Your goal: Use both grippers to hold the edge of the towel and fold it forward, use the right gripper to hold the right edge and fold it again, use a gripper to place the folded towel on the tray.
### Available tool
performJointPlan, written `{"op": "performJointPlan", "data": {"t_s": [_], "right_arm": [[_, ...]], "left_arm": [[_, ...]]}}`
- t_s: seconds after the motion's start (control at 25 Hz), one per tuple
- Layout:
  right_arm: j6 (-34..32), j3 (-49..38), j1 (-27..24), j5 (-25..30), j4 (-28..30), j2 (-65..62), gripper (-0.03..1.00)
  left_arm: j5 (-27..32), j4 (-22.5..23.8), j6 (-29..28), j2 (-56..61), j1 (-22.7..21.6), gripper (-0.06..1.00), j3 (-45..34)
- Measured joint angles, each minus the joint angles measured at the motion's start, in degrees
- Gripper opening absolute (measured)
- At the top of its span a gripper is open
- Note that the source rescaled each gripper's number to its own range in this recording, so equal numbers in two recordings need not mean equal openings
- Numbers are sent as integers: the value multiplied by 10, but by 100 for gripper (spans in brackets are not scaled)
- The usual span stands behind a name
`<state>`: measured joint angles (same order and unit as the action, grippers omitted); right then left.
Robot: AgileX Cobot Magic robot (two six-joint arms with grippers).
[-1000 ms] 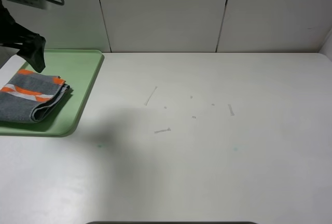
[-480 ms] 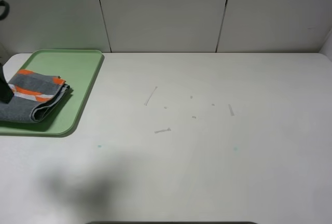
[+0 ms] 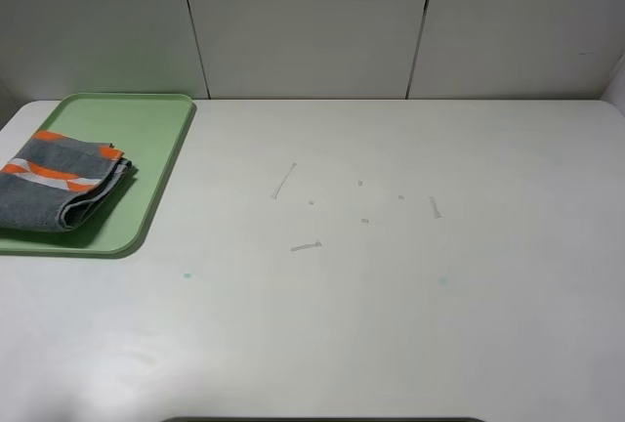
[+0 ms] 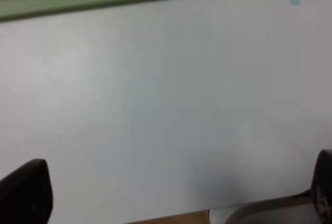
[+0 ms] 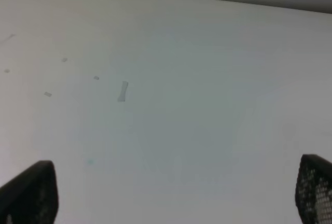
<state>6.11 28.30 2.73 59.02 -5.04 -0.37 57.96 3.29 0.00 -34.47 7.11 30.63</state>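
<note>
Folded dark grey terry-cloth towel with orange patches and a pale stripe [image 3: 61,181]: lies flat on the flat light green plastic tray with low raised rim [image 3: 156,139], toward its left side.

Tray: at the far left corner of the white table [image 3: 410,275].

Small pale scuff marks [image 3: 305,245]: scattered near the table's middle.

Left gripper [image 4: 171,195]: black fingertips spread wide, nothing between them, above bare table near the tray's rim; the view is blurred, so height is unclear.

Right gripper [image 5: 176,190]: likewise released, empty, over bare table.
</note>
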Motion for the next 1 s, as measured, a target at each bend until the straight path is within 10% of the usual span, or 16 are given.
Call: {"op": "performJointPlan", "data": {"t_s": [1.0], "right_arm": [[0, 0, 0, 0, 0, 0, 100]], "left_arm": [[25, -33, 26, 347, 0, 100, -32]]}}
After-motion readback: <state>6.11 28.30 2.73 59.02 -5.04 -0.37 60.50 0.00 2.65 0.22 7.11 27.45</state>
